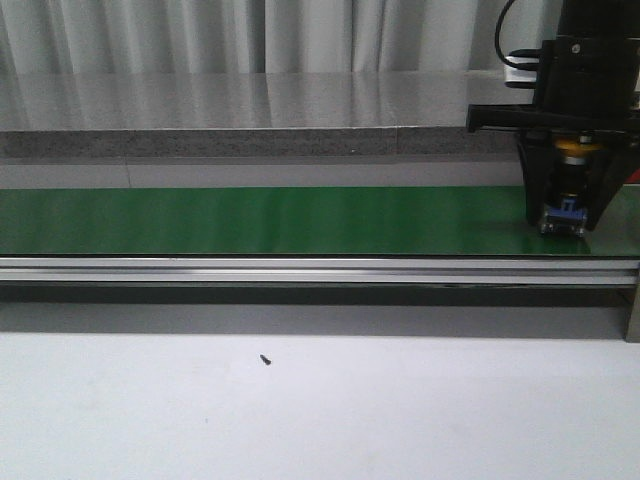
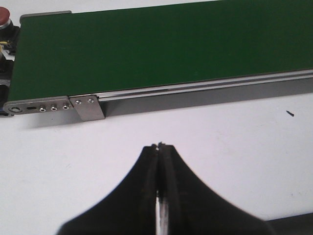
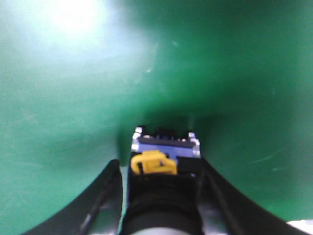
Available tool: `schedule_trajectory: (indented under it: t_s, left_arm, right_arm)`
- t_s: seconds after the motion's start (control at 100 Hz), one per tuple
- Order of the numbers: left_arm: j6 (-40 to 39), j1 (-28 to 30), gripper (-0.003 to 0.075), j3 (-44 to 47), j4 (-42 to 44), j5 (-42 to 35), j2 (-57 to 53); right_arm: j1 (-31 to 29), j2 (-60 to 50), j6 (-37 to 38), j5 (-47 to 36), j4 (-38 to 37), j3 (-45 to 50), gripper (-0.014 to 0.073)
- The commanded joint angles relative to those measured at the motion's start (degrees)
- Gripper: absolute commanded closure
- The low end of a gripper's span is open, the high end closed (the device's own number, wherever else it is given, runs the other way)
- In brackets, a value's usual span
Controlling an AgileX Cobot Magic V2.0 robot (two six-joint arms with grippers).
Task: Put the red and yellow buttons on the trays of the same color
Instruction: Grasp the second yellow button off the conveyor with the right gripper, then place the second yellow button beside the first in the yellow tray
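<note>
A yellow button [image 1: 572, 152] with a black body and a blue base [image 3: 165, 146] stands on the green belt [image 1: 260, 220] at its right end. My right gripper [image 1: 567, 222] is down over it with a finger on each side. In the right wrist view a thin strip of green shows between one finger [image 3: 110, 186] and the button's body, but the gripper [image 3: 159, 164] has closed on the button. My left gripper [image 2: 160, 145] is shut and empty above the white table, near the belt's other end. A red-topped part [image 2: 4, 14] sits past that end; I cannot tell if it is a button. The trays are out of view but for part of a red one behind the belt at the right edge.
The conveyor's aluminium rail [image 1: 300, 268] runs along the belt's near side, with a metal bracket [image 2: 88, 107] at its end. A small black screw [image 1: 265, 359] lies on the white table [image 1: 320, 420]. A grey counter and curtains stand behind the belt.
</note>
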Motion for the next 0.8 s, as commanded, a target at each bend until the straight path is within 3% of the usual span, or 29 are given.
schedule_trajectory:
  t_s: [0.0,0.38,0.79]
  left_arm:
    - [0.02,-0.33,0.074,-1.47,-1.56,-3.35,-0.03]
    - [0.02,-0.33,0.074,-1.47,-1.56,-3.35,-0.03]
    - [0.02,-0.33,0.074,-1.47,-1.56,-3.35,-0.03]
  right_arm:
    - [-0.45,-3.71,-0.4,0.67,-0.89,-1.82,0.0331]
    - [-4.5,-11.31,-6.41,2.71,-4.31,-1.82,0.0331]
    - [-21.73,-16.15,-13.11,5.16,-4.31,-1.82,0.0339]
